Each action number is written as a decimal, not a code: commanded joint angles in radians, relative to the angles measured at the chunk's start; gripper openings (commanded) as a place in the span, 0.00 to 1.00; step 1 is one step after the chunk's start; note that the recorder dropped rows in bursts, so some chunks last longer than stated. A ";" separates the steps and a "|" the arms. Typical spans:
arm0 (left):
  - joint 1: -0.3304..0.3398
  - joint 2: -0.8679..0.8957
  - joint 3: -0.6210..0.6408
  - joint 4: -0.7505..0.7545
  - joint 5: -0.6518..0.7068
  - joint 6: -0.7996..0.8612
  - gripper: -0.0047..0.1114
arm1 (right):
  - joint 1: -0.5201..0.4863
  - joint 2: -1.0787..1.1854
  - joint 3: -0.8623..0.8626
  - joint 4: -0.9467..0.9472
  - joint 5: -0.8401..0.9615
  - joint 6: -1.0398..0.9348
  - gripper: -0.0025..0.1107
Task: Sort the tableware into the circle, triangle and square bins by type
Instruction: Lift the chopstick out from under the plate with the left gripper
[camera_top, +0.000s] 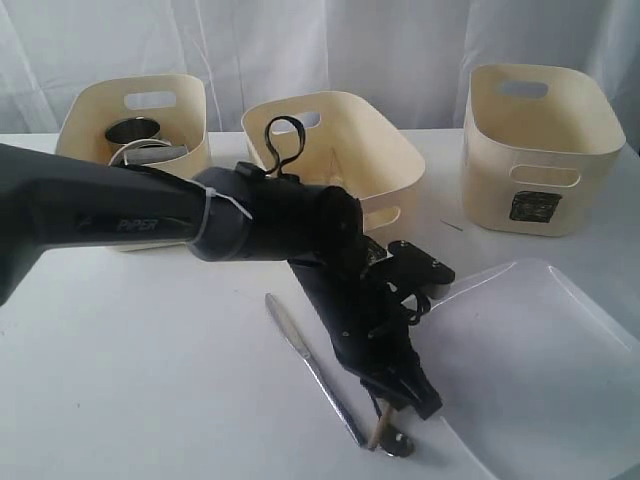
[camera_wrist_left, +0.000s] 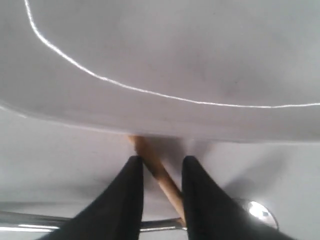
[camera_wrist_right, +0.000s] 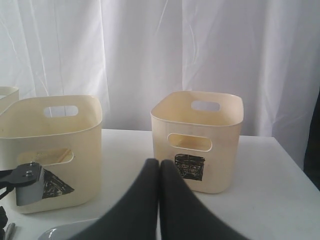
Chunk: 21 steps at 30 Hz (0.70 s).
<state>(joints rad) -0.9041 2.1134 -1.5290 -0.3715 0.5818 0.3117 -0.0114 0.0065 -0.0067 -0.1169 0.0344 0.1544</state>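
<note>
Left arm (camera_top: 100, 210) carried faint "PiPER" lettering. Triangle bin (camera_wrist_right: 85, 150) had a black triangle scribble (camera_wrist_right: 56, 189); square bin (camera_wrist_right: 225, 150) a black square scribble (camera_wrist_right: 189, 166).

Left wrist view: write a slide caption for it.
Open left gripper straddles a wooden chopstick whose far end is hidden under the rim of the plate.

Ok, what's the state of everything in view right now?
Square plate: on the table, nothing showing on it.
Wooden chopstick: flat on the table, one end under the plate's rim.
Left claw: open, straddling that chopstick, not clamped.
Right claw: shut, empty.
Steel utensil: lying loose on the table.
Left bin: upright, steel cups inside.
Triangle bin: upright.
Square bin: upright.
</note>
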 joint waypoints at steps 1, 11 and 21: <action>-0.005 0.008 0.003 0.053 0.099 -0.004 0.09 | 0.004 -0.007 0.007 -0.008 -0.004 0.003 0.02; -0.003 -0.020 0.003 0.292 0.096 -0.190 0.04 | 0.004 -0.007 0.007 -0.008 -0.004 0.003 0.02; -0.003 -0.113 -0.077 0.408 0.091 -0.264 0.04 | 0.004 -0.007 0.007 -0.008 -0.004 0.003 0.02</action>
<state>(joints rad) -0.9080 2.0333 -1.5777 0.0301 0.6498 0.0633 -0.0114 0.0065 -0.0067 -0.1169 0.0344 0.1562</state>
